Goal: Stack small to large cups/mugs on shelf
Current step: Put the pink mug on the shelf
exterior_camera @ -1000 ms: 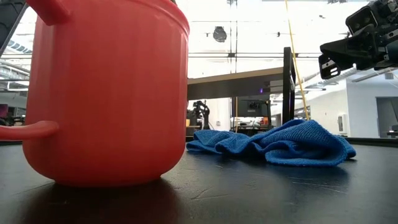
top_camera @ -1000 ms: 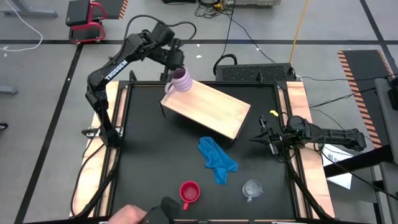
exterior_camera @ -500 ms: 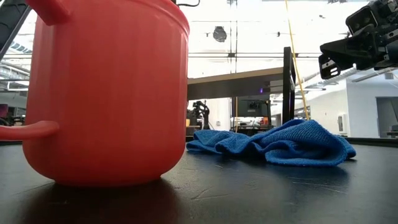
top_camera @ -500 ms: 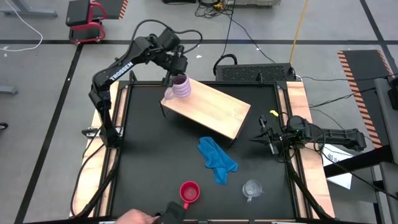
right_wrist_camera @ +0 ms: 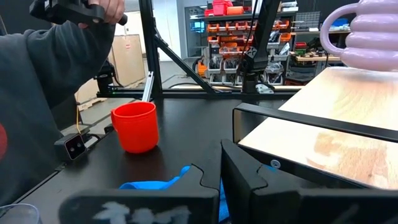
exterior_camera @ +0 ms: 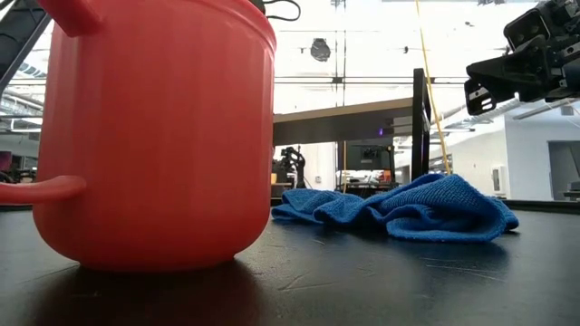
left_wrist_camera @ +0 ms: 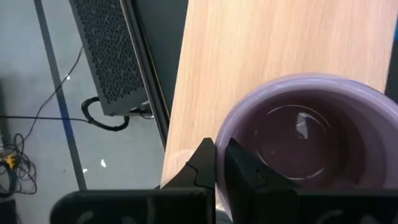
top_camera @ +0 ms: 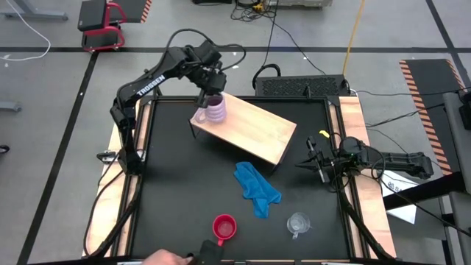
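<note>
The pale lilac-pink mug (top_camera: 214, 110) stands upright at the far-left corner of the shelf (top_camera: 254, 131), a light wooden board on short legs. My left gripper (left_wrist_camera: 214, 167) is above it, shut on its rim. The right wrist view shows the mug (right_wrist_camera: 364, 34) at the shelf's top (right_wrist_camera: 323, 124); I cannot tell whether it touches. The red mug (top_camera: 224, 227) and the clear cup (top_camera: 298, 223) stand on their bases near the table's near edge. My right gripper (top_camera: 315, 163) waits shut at the table's right edge. My left gripper pinches the lilac mug's rim (left_wrist_camera: 225, 140), one finger inside the mug and one outside. The fingers come from above, pointing down. The mug hangs upright below them, with its base at the shelf's far-left corner.
A crumpled blue cloth (top_camera: 256, 188) lies on the black tabletop between the shelf and the two near cups. A person's hand (top_camera: 163, 258) holds a dark object at the near edge, and the sleeve (right_wrist_camera: 43, 93) shows in the right wrist view. The shelf's right part is bare.
My left gripper has carried the lilac mug a little toward the near edge and down, from beyond the shelf's far-left corner to over it. The mug has gone from tilted to upright. The person's hand has shifted right along the near edge.
</note>
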